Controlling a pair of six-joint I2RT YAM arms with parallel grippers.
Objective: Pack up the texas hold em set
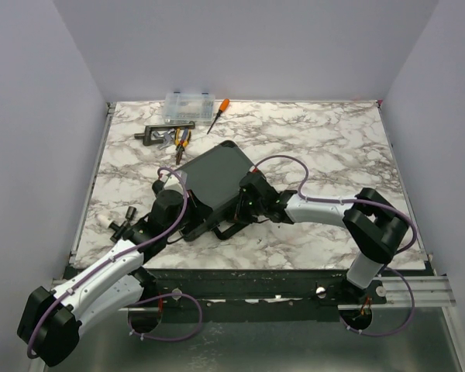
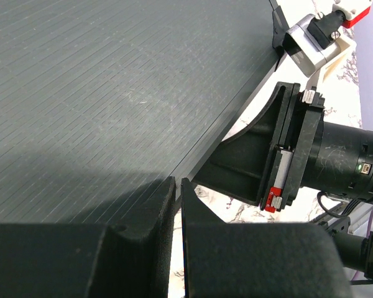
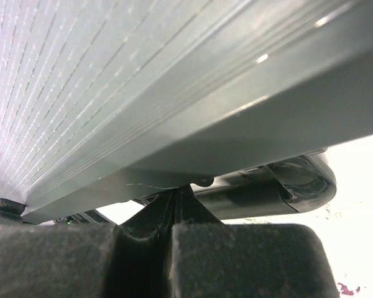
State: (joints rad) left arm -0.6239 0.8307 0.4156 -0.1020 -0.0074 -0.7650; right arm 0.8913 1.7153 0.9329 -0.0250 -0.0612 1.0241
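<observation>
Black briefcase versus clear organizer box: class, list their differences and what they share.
The black briefcase is opaque; the organizer box is see-through. The briefcase is far larger than the box. The briefcase lies mid-table; the box sits at the far edge. Both are rectangular cases on the marble table.

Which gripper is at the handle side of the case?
Both: the right gripper's shut tips sit at the briefcase edge, right by the handle. The left gripper is at the same edge, close beside the right one.

The black hard briefcase (image 1: 213,182) lies closed and flat on the marble table (image 1: 333,147), turned diagonally, its handle (image 1: 229,229) toward the near edge.
</observation>
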